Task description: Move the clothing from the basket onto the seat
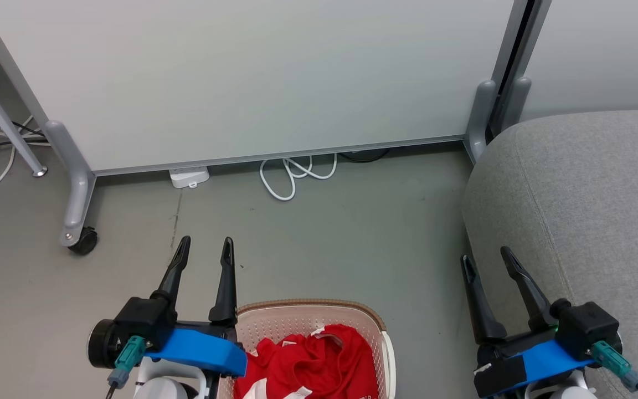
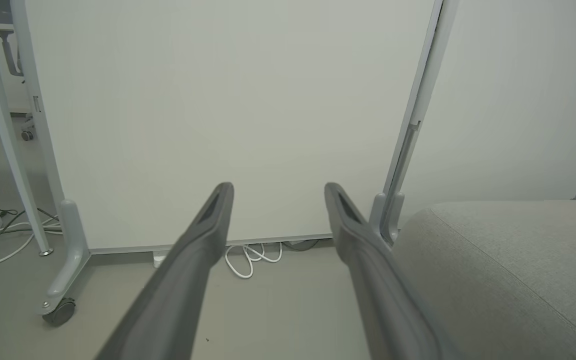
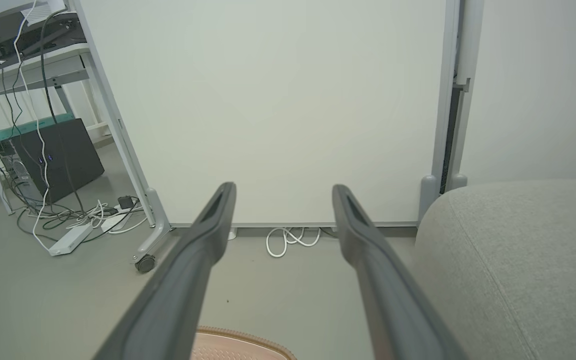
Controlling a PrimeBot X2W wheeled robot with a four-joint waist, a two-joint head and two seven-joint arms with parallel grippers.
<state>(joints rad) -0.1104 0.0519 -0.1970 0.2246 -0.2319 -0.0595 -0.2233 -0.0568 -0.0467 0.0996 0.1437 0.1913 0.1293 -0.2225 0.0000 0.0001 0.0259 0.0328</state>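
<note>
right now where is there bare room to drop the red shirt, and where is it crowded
The grey seat is bare from the partition post to the right end effector. The floor between basket and white cable is free too. Crowded: the basket, shirt inside, left end effector beside it.

Right of left gripper (image 1: pixel 206 241): red soft cloth garment (image 1: pixel 308 360) in matt cream perforated plastic basket (image 1: pixel 274 327). Beside right gripper (image 1: pixel 485 254): coarse grey woven-fabric seat (image 1: pixel 574 194).
</note>
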